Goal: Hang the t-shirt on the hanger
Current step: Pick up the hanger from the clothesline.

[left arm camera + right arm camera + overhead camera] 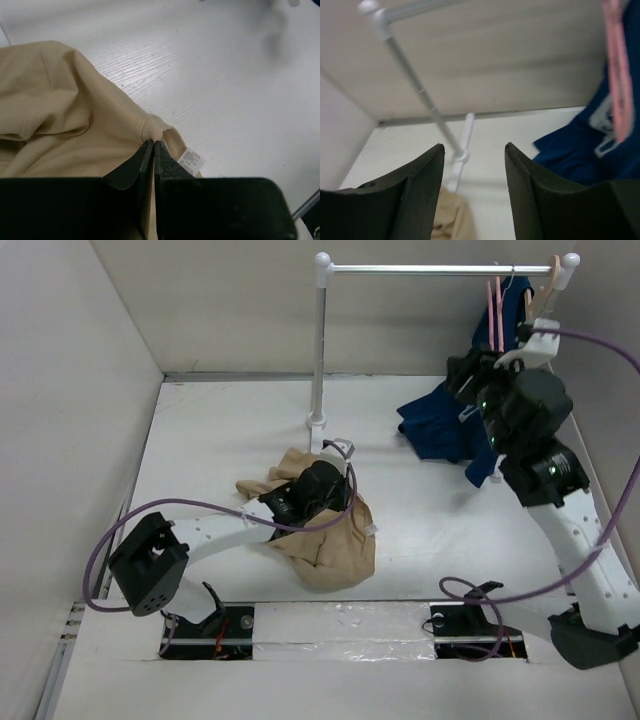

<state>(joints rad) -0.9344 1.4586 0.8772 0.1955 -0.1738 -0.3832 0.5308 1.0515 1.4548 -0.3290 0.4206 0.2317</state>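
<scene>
Black fingers [125,172] of the left tool [153,145] fill the near edge of its wrist view, pinched together on a seamed fold of the t-shirt [60,120]. The shirt's heap spreads toward 9 o'clock, and bare surface [225,70] lies open from 12 to 3 o'clock. Up near the rail, the right tool [474,150] stands parted with nothing between its jaws. The hanger [619,70] hangs at its 2 o'clock against a blue shirt [575,150], and the rack post [415,85] stands at 11 o'clock.
</scene>
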